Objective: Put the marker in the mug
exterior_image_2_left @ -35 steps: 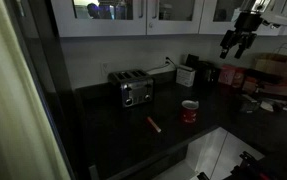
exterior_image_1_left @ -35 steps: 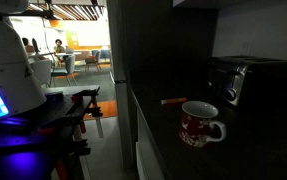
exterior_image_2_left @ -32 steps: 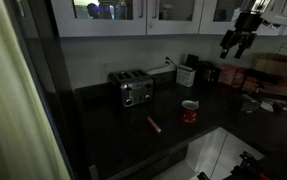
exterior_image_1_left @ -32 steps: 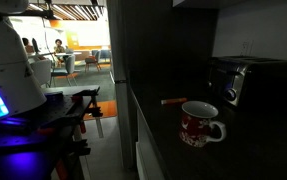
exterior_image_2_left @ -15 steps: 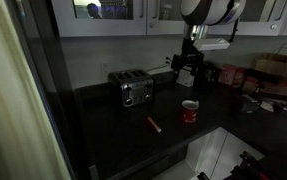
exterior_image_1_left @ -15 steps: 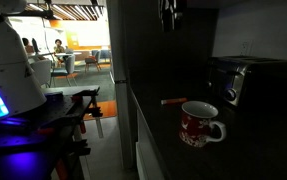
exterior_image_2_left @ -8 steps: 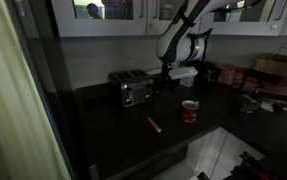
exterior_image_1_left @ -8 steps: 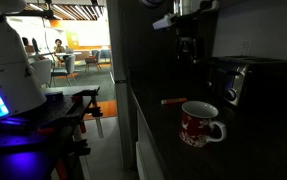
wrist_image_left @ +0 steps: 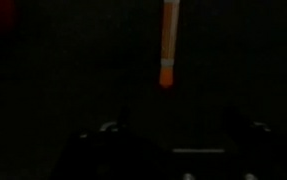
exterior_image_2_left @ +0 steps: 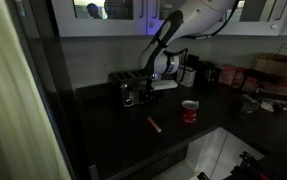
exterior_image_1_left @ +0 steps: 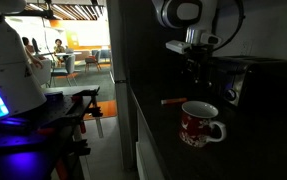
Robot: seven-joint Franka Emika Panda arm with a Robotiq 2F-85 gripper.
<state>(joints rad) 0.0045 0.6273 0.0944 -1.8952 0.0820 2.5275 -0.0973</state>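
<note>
The orange marker [exterior_image_1_left: 173, 101] lies flat on the dark counter, a little way from the red speckled mug [exterior_image_1_left: 200, 123]; both also show in an exterior view, marker [exterior_image_2_left: 154, 124] and mug [exterior_image_2_left: 189, 111]. My gripper [exterior_image_1_left: 192, 72] hangs above the counter over the marker, fingers pointing down. It also shows in front of the toaster [exterior_image_2_left: 148, 92]. In the wrist view the marker [wrist_image_left: 168, 40] lies upright at the top, beyond the gripper [wrist_image_left: 180, 135], whose dim fingers stand wide apart and empty.
A silver toaster [exterior_image_2_left: 133, 90] stands behind the marker and shows at the back of the counter [exterior_image_1_left: 233, 75]. Boxes and a paper bag [exterior_image_2_left: 273, 72] stand at the far end. The counter's front edge [exterior_image_1_left: 143, 130] drops off beside the marker.
The arm has swung from high at the far end across and down. The gripper now hangs low above the marker. Marker and mug have not moved.
</note>
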